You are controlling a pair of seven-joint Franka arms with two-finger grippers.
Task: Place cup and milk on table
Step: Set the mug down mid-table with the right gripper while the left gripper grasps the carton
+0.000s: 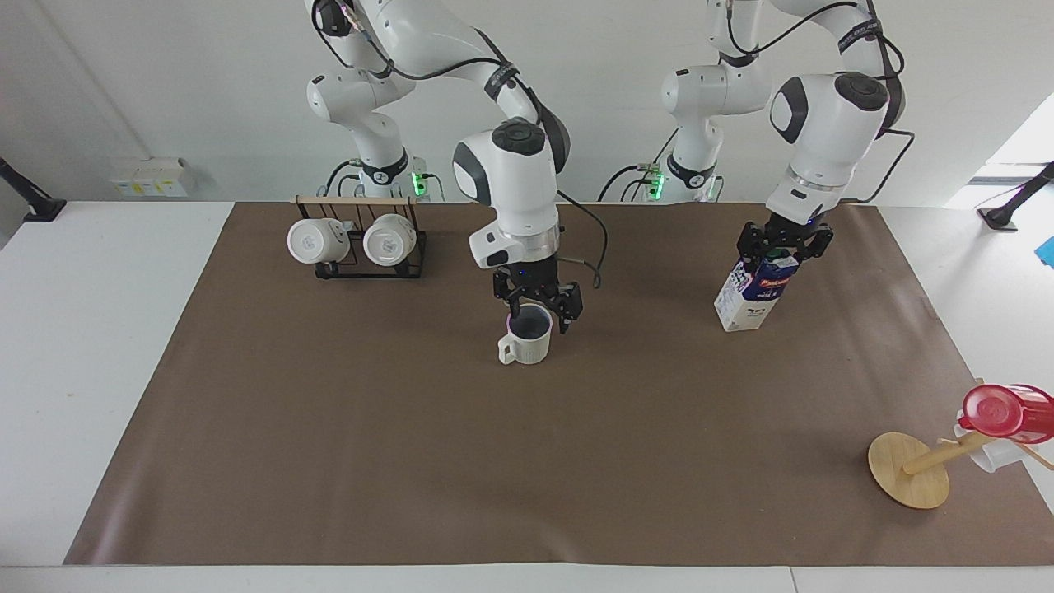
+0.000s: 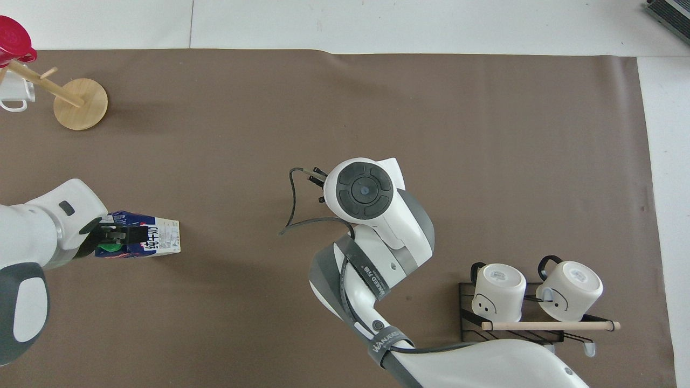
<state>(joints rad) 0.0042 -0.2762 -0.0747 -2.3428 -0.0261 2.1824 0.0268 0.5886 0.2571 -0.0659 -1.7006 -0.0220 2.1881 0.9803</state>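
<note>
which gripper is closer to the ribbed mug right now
Right. The right gripper hangs just over the ribbed mug, fingers open. The left gripper is at the top of the milk carton, toward the left arm's end of the table.

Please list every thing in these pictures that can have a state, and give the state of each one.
cup: upright on the brown paper, released.
right gripper: open, just above the cup's rim.
milk carton: upright, cap on, being gripped at the top.
left gripper: closing on the milk carton.
two white mugs: hanging on their sides on the black rack.
red cup: hung on the wooden stand.
</note>
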